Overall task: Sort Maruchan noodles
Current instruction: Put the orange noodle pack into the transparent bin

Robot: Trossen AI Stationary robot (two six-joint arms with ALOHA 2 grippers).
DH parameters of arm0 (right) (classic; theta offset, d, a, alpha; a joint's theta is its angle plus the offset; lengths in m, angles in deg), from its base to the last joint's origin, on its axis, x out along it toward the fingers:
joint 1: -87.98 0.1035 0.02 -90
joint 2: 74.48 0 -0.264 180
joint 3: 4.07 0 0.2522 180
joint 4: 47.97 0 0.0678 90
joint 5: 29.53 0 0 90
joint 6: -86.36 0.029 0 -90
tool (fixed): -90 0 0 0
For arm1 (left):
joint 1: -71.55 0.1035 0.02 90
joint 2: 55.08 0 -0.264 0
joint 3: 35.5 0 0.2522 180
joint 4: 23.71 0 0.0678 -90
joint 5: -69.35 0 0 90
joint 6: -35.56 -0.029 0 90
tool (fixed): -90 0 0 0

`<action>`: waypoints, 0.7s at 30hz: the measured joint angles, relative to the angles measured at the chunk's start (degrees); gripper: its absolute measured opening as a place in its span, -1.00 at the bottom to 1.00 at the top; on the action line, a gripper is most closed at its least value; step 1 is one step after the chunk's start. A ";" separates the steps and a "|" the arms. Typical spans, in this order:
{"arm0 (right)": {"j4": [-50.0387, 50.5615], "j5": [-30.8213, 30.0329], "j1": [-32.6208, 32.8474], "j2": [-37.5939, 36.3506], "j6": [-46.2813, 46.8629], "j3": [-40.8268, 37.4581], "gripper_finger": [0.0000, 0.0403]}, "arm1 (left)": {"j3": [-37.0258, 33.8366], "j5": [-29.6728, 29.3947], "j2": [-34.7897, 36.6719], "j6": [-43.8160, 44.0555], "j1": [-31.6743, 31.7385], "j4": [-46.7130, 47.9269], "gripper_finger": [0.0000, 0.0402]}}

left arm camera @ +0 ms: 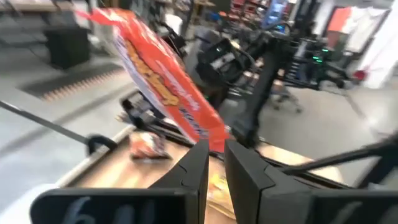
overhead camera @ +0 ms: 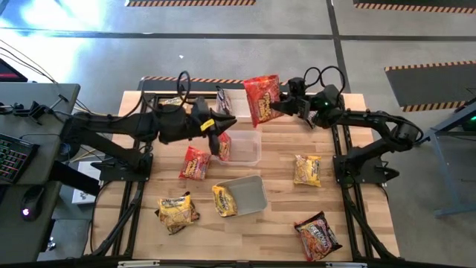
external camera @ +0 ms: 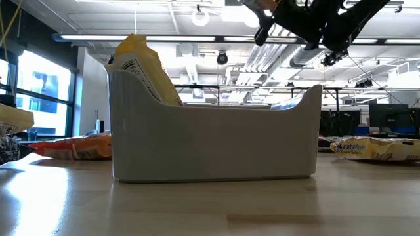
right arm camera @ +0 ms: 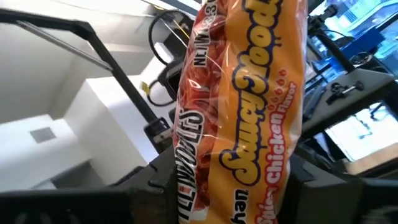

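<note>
Only my right gripper holds a Maruchan packet in the air. My left gripper (overhead camera: 222,134) is nearly shut and empty over the left end of a clear tub (overhead camera: 245,147); the right gripper's packet (left arm camera: 161,81) shows in the left wrist view. My right gripper (overhead camera: 282,106) is shut on a large red-orange packet (overhead camera: 262,97) above the table's far edge, and that packet (right arm camera: 249,106) fills the right wrist view. Loose packets lie flat on the table: red (overhead camera: 195,162), yellow (overhead camera: 177,211), yellow (overhead camera: 307,170), dark red (overhead camera: 317,234). My left gripper has nothing between its two fingers (left arm camera: 196,168). In its wrist view the right gripper's packet stands out slanting beyond the fingertips. My right gripper holds the red-orange packet by its right edge (overhead camera: 275,104), coming level from the table's right. The packet is lifted clear and, in the wrist view, hides the fingers and the place of contact.
A second tub (overhead camera: 251,193) stands near the table's middle front with a yellow packet (overhead camera: 224,201) leaning in at its left end; the packet (external camera: 141,65) sticks above the wall in the low view. A dark packet (overhead camera: 223,100) and another tub (overhead camera: 175,100) sit at the far edge.
</note>
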 joint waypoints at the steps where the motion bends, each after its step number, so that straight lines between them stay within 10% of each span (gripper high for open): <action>1: 0.75 0.00 0.00 0.00 -0.77 0.00 -0.31 | 0.00 1.90 0.00 1.33 0.65 0.78 -0.78; 21: 16.16 -6.04 3.30 -1.73 -17.43 1.84 -0.31 | -21.29 12.79 5.88 27.78 7.02 -26.33 -0.94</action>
